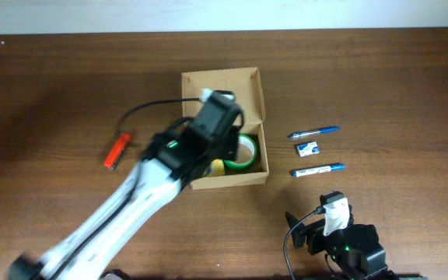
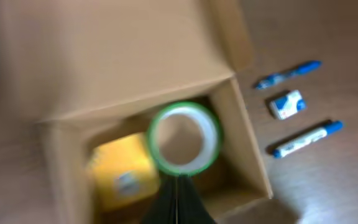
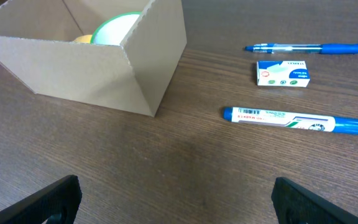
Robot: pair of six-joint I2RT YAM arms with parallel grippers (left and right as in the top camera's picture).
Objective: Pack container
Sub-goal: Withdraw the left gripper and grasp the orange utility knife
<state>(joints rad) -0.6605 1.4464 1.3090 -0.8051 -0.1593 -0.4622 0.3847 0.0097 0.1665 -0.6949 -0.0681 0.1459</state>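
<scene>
The container (image 1: pixel 222 80) is a tan cardboard box with its flap lid open at the table's middle. It also shows in the left wrist view (image 2: pixel 246 140) and the right wrist view (image 3: pixel 86 74). Inside lie a green tape roll (image 1: pixel 247 152) (image 2: pixel 184 138) (image 3: pixel 114 28) and a yellow item (image 1: pixel 218 166) (image 2: pixel 122 169). My left gripper (image 1: pixel 220 144) (image 2: pixel 178 180) hovers over the box's inside, fingers shut together and empty, tips at the roll's near edge. My right gripper (image 1: pixel 329 214) (image 3: pixel 179 199) is open and empty near the table's front edge.
Right of the box lie a blue pen (image 1: pixel 313 133) (image 3: pixel 309 48), a small white-and-blue box (image 1: pixel 308 148) (image 3: pixel 283 73) and a blue marker (image 1: pixel 317 169) (image 3: pixel 300 121). A red item (image 1: pixel 116 151) lies left of the box.
</scene>
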